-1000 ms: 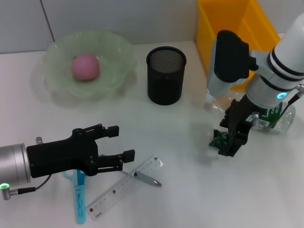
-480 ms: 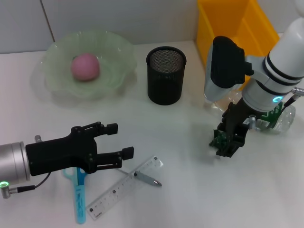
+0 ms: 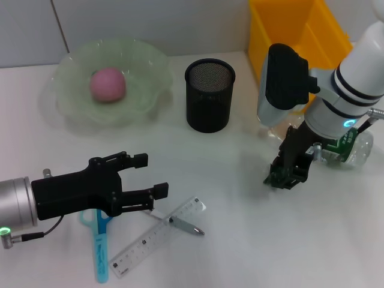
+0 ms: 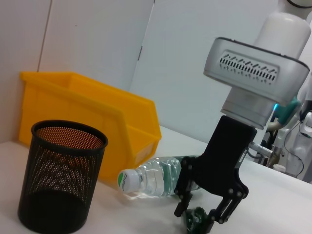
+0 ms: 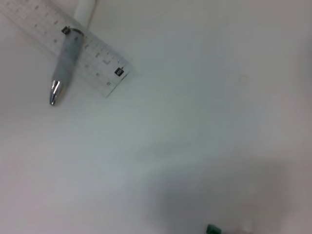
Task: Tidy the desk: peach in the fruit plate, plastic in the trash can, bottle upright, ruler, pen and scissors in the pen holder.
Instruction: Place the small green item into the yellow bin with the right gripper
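Head view: the peach sits in the fruit plate, so you can count that one done. The pen holder is empty. The ruler, the pen lying across it and the scissors are on the table, near the left gripper, whose jaws are spread and hold nothing. The right gripper is low over the green plastic, jaws around it; I judge a pickup is under way.

Left wrist view: the bottle lies on its side by the yellow trash can. The plastic is on the table between the right gripper's spread jaws, not yet clamped.

Right wrist view: you see only the ruler, the pen and a green scrap.
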{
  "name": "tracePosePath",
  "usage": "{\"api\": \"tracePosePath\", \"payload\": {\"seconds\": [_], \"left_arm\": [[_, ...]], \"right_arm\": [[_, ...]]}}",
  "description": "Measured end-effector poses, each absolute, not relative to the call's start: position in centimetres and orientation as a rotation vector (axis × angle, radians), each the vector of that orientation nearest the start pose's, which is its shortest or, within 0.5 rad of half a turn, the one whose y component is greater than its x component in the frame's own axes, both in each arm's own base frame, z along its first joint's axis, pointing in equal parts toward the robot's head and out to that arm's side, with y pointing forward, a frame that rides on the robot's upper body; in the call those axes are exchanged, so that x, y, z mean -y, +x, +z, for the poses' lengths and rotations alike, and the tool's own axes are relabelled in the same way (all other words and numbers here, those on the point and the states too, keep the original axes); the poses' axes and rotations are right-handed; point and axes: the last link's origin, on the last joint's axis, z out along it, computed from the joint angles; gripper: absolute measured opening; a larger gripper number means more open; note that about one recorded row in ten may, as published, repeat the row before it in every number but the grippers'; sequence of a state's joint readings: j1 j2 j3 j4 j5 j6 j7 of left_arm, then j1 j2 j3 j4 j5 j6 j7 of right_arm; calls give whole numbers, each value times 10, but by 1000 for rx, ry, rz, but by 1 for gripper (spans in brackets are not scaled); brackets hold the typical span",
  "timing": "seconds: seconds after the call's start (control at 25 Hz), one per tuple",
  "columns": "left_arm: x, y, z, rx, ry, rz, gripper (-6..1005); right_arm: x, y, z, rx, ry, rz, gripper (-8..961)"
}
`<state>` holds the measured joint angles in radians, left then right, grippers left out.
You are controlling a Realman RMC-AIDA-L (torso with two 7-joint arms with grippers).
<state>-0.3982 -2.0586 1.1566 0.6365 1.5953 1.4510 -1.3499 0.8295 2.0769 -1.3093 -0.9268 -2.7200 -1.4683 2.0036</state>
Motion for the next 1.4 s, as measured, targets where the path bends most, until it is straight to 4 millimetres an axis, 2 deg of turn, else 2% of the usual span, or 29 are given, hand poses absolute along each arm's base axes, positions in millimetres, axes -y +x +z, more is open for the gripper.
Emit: {"api": "tracePosePath", "payload": {"seconds": [0.2, 0.28, 0.32, 0.4, 0.44, 0.48, 0.52, 0.6, 0.8, 0.92, 1.04, 1.24, 1.4], "left_arm": [[-302, -256, -35, 638, -2774, -805, 862], [-302, -256, -35, 638, -2774, -805, 862], [-302, -256, -35, 638, -2774, -805, 862], [-302, -256, -35, 638, -2774, -804, 862], [-302, -256, -35, 638, -2775, -805, 862], [-302, -256, -35, 638, -2775, -805, 862], [-302, -256, -35, 637, -2775, -806, 862], [-301, -255, -35, 636, -2777, -809, 862], [-301, -256, -34, 636, -2777, -810, 862], [-300, -256, -34, 637, -2778, -812, 862], [-300, -256, -34, 637, -2778, -812, 862], [-300, -256, -35, 637, -2779, -811, 862], [-300, -256, -35, 638, -2780, -810, 862]], "right_arm": [[-385, 187, -13, -314, -2845, -798, 477], [-384, 174, 5, -317, -2840, -744, 461], [-384, 174, 5, -317, -2840, -744, 453], [-385, 163, 22, -311, -2817, -688, 421], [-388, 152, 44, -309, -2759, -619, 398], [-388, 152, 44, -309, -2759, -619, 389], [-390, 149, 54, -313, -2723, -592, 380], [-400, 143, 87, -339, -2594, -499, 363], [-418, 144, 110, -383, -2453, -398, 323], [-432, 152, 112, -418, -2375, -353, 299], [-448, 168, 98, -464, -2338, -320, 276], [-466, 183, 79, -502, -2299, -282, 251], [-472, 189, 74, -522, -2266, -255, 237]]}}
